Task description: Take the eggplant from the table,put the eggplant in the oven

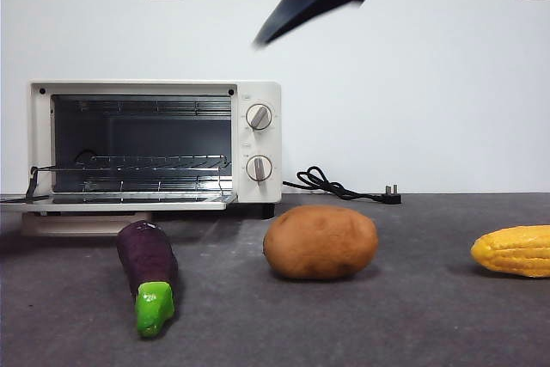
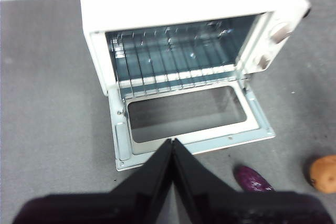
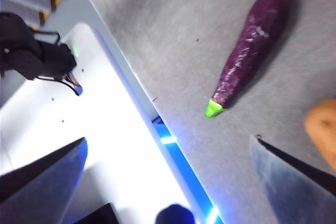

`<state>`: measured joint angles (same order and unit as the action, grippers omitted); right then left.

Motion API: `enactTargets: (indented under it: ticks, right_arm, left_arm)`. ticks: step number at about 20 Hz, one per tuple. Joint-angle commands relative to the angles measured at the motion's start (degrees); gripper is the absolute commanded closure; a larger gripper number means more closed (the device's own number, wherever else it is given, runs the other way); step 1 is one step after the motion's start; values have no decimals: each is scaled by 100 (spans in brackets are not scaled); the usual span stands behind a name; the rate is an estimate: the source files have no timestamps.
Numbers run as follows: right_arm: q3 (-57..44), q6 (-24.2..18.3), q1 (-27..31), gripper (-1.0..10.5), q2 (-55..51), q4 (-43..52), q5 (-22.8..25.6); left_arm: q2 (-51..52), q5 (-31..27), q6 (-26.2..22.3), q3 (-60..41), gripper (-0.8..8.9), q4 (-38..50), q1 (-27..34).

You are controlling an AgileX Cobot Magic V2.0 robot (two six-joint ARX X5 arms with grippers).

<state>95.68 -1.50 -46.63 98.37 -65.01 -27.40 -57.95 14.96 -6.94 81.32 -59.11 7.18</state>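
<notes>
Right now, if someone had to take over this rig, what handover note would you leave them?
Left pincer: shut, empty, hanging above the oven's lowered door.
Right pincer: open, empty, above the table's near edge, with the eggplant in its view.
The eggplant lies flat on the table in front of the oven, green cap toward the front view camera, beside the potato; corn lies further along.
Done: oven door open, rack bare.
Left: grasp the eggplant, lift it, place it in the oven.
</notes>
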Motion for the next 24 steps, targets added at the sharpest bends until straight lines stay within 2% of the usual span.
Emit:
enactTargets:
  ticks: [1,4,9,15,20,24]
  right_arm:
    - [15,-24,-225,321,398,166,0]
    - [15,-2,-413,321,706,326,131]
    - [15,98,-717,321,1174,544,686]
    - [13,485,-931,321,1626,662,1469]
    - [4,914,-962,322,1829,828,1569]
    - [-15,1266,-970,331,1893,994,1849]
  left_arm:
    - [166,2,-74,-15,819,-131,-59]
    - [282,2,-74,-15,819,-262,-90]
    - [341,13,-74,-15,819,-358,-92]
    - [345,208,-74,-15,819,-433,-164]
    - [345,190,-79,-15,819,-450,-278]
    - [345,190,-81,-15,819,-446,-350]
